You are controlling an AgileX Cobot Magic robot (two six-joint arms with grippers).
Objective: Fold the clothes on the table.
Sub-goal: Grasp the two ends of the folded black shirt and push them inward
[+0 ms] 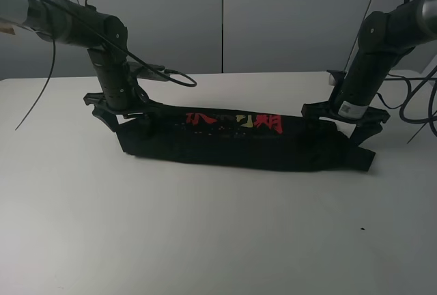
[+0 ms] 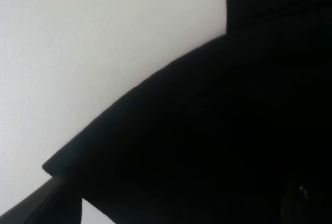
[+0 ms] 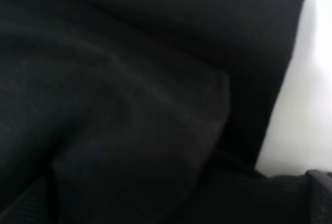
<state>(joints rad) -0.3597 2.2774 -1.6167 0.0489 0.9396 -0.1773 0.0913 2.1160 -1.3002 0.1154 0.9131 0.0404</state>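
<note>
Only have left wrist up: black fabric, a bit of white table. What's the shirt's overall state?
Observer: Exterior high shows the T-shirt folded into one long narrow band lying across the table.
Operator: Print visible?
Observer: Yes, the printed characters, red and yellow, face up along the band's far edge.
Operator: Where's the right arm?
Observer: The right gripper is down at the band's right end, mirroring the left gripper at the left end. Both are open.
</note>
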